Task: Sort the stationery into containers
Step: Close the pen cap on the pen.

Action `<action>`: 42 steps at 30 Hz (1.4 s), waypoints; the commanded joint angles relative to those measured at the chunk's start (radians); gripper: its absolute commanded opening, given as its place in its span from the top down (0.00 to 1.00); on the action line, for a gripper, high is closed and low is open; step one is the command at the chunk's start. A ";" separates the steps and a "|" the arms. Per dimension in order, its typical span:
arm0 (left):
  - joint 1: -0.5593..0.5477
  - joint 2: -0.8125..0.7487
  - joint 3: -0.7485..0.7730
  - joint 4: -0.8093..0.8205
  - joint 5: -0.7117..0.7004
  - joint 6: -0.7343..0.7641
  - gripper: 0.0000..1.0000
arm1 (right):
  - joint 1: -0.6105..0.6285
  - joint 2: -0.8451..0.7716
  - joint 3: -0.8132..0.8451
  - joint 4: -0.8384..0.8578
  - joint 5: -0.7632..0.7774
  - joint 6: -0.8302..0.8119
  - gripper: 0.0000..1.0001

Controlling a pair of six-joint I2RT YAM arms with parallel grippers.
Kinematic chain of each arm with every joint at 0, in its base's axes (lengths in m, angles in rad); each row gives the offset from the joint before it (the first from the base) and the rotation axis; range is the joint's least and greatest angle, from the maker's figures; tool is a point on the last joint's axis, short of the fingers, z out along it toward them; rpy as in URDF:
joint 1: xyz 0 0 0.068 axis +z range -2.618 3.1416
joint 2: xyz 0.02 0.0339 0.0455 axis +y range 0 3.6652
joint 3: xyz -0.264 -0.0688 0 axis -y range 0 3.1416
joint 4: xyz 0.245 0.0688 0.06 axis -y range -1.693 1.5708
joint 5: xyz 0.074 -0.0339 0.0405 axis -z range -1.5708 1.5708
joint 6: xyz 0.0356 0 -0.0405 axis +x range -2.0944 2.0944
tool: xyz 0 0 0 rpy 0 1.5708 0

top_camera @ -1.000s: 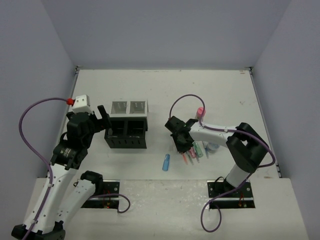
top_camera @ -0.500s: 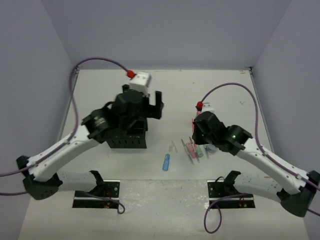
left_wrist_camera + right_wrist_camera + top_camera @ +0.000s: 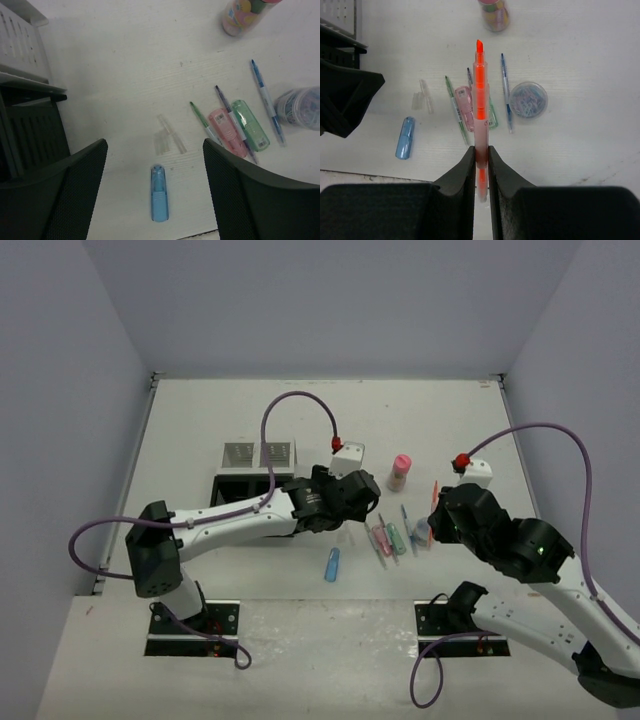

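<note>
My right gripper (image 3: 480, 150) is shut on an orange pen (image 3: 481, 110) and holds it above the table; in the top view the pen (image 3: 436, 495) sticks out from the gripper (image 3: 438, 510). Below it lie a pink marker (image 3: 465, 107), a green pen (image 3: 456, 110), a blue pen (image 3: 506, 90) and the round tub (image 3: 529, 99). My left gripper (image 3: 155, 150) is open and empty above the blue capsule (image 3: 159, 200). The organiser (image 3: 250, 508) stands left of it. The pink-capped bottle (image 3: 400, 470) stands behind the pens.
Two small clear pieces (image 3: 167, 140) lie just beyond the blue capsule. The organiser's black wall (image 3: 30, 130) is close to my left finger. A green marker (image 3: 250, 125) lies beside the pink one. Side walls close in the table.
The left arm swung from over the organiser to the table's middle, above the blue capsule. The right gripper moved right and away from the pen pile, holding the orange pen.
</note>
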 commanded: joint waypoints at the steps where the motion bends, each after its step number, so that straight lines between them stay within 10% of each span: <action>1: 0.013 0.133 0.075 -0.005 0.022 -0.235 0.24 | -0.002 0.008 -0.013 0.000 0.002 0.018 1.00; 9: 0.073 0.442 0.320 -0.291 0.111 -0.437 0.43 | -0.001 -0.008 -0.028 0.027 -0.027 0.002 1.00; 42: 0.102 0.471 0.209 -0.132 0.165 -0.461 0.78 | -0.001 0.042 -0.041 0.077 -0.091 -0.052 1.00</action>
